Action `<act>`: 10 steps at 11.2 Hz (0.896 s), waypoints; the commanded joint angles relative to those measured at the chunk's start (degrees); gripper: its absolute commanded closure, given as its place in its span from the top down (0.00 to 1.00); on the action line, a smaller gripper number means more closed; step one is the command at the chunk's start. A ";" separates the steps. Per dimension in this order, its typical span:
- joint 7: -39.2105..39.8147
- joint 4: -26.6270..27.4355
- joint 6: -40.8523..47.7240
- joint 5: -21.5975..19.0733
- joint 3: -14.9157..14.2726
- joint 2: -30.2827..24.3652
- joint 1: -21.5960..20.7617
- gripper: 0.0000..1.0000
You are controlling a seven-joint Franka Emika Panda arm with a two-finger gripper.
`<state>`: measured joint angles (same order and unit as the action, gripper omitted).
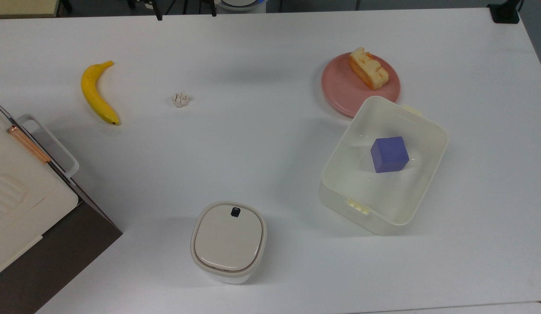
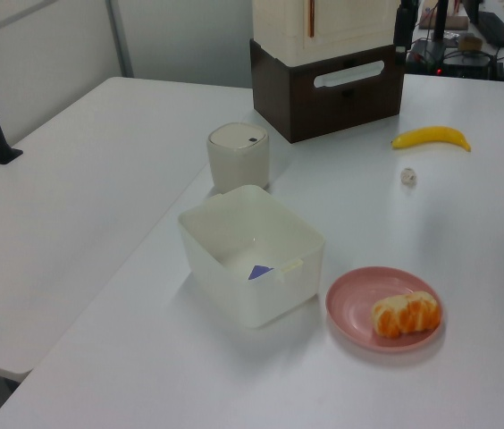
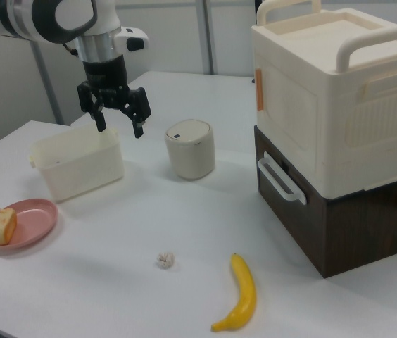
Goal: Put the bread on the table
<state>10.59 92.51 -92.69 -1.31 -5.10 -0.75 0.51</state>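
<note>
Currently the bread (image 1: 369,68) lies on the pink plate (image 1: 340,89), toward the plate's far edge in the top view, crust up. Plate sits on the white desk (image 1: 261,144), just beside the open cream container (image 1: 427,183) holding a purple cube (image 1: 389,154). End effector (image 3: 118,120) hangs in the air above the desk, fingers spread, holding nothing, well apart from the bread. Banana (image 1: 97,93) and small whitish wad (image 1: 180,100) lie at the top view's left.

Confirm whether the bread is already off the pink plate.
No, the bread lies on the pink plate, not on the table.
</note>
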 commanded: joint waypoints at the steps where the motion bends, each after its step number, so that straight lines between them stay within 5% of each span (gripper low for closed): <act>1: 1.53 -0.66 1.02 -1.59 -0.61 -0.04 0.01 1.00; 6: 1.62 -0.57 1.29 -1.68 -0.17 -0.04 -1.39 1.00; 10: 0.75 -0.31 1.72 -1.68 0.09 0.40 -8.84 1.00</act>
<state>11.07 92.51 -92.69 -1.74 -4.53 -0.58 -3.51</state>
